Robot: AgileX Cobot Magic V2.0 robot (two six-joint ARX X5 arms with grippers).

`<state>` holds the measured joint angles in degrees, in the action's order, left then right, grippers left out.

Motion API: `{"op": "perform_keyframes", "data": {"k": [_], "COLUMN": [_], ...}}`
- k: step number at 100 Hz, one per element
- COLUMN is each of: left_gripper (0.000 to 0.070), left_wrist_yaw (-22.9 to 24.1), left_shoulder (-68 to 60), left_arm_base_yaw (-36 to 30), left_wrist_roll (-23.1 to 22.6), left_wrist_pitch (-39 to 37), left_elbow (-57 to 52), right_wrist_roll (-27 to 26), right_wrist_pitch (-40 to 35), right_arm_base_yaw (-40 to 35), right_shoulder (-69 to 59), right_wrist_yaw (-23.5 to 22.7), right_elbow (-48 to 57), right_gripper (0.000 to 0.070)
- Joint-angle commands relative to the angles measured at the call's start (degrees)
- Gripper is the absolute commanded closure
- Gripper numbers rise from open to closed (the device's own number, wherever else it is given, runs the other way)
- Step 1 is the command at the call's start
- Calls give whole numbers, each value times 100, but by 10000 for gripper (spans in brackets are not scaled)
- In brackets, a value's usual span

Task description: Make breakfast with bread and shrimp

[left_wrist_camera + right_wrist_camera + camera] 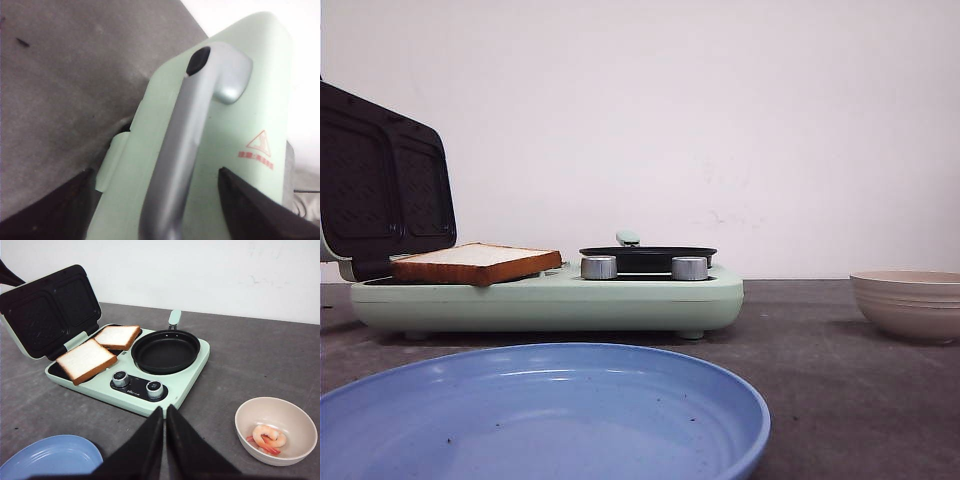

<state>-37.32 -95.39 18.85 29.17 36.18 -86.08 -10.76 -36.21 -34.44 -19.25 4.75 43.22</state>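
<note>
Two slices of bread (86, 360) (117, 336) lie side by side on the sandwich plate of a pale green breakfast maker (165, 395); the front view shows one slice (475, 262). The shrimp (267, 436) lies in a beige bowl (280, 412), apart from the maker. My left gripper (155, 200) is open, its fingers (255, 210) on either side of the grey handle (185, 150) on the raised lid (240, 100), not closed on it. My right gripper (165, 412) is shut and empty, above the table in front of the maker's knobs.
A black frying pan (165, 351) sits on the maker beside the bread. The lid (380, 180) stands open at the left. A blue plate (540, 420) lies nearest the front; the beige bowl (910, 305) stands at the right. A white wall is behind.
</note>
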Motion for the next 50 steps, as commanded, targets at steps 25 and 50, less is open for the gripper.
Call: {"op": "perform_keyframes", "data": {"k": [25, 50], "left_gripper": [594, 690], "left_wrist_yaw": [-39, -46], "left_shoulder": [-109, -109], "left_arm_base_yaw": [-160, -343], "left_wrist_roll": [-17, -127], "left_wrist_pitch": [7, 17], "left_elbow": [-151, -151], "right_wrist_roll": [-61, -61], "right_wrist_pitch": [48, 48], "right_arm_base_yaw": [-28, -28], "right_shoulder": [-9, -9], "right_wrist_yaw": [31, 31], "right_elbow": [17, 17], "right_gripper": [697, 697]}}
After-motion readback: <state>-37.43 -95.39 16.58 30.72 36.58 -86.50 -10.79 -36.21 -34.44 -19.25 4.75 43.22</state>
